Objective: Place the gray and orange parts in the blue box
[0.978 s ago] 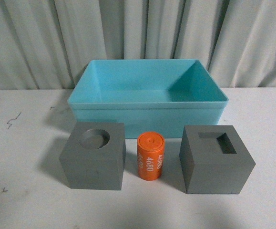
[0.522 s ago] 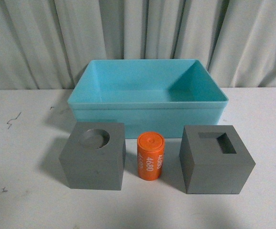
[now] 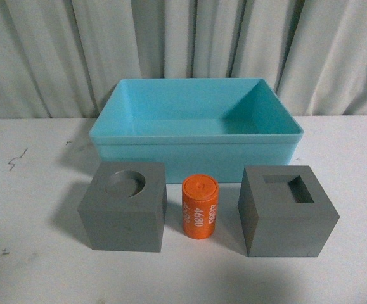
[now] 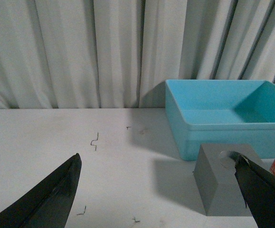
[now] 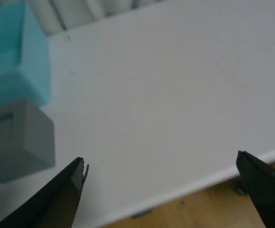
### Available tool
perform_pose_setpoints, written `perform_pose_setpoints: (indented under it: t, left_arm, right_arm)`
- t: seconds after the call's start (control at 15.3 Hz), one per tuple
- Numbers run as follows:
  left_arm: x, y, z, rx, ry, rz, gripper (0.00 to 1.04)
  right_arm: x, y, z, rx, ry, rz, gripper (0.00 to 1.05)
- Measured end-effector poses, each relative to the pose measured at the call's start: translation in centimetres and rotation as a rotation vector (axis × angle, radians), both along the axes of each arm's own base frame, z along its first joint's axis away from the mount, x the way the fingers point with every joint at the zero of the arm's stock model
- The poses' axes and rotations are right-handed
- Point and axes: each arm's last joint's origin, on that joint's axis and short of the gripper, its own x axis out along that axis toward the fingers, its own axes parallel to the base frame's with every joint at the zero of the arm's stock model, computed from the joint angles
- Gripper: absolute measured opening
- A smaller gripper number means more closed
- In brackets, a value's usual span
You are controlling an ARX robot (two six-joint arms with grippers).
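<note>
Orange cylinder unmoved, upright before blue box.

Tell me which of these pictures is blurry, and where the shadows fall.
Front view: sharp, evenly lit; both cubes throw soft shadows leftward on the table. Right wrist view: the box and cube are blurred. Left wrist view: crisp, though the fingers show only as black shapes.
</note>
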Motion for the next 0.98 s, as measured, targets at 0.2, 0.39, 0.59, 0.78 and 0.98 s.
perform_pose_setpoints:
  t: [0.2, 0.39, 0.59, 0.78, 0.98]
  left_arm:
    - [0.0, 0.0, 0.0, 0.000, 0.000, 0.000, 0.98]
    - [0.0, 0.0, 0.0, 0.000, 0.000, 0.000, 0.98]
    - [0.0, 0.0, 0.0, 0.000, 0.000, 0.000, 0.98]
    - [0.0, 0.0, 0.0, 0.000, 0.000, 0.000, 0.98]
    - [0.0, 0.0, 0.0, 0.000, 0.000, 0.000, 0.98]
  right_arm:
    - [5.5, -2.5, 5.1, -0.046, -0.100, 0.170, 0.98]
    - [11.6, 0.0, 3.9, -0.075, 0.027, 0.418, 0.98]
    - [15.5, 3.7, 1.2, -0.053, 0.165, 0.537, 0.98]
    - [17.6, 6.5, -1.4, -0.039, 0.264, 0.568, 0.98]
    - [18.9, 8.4, -3.1, -0.035, 0.322, 0.562, 0.98]
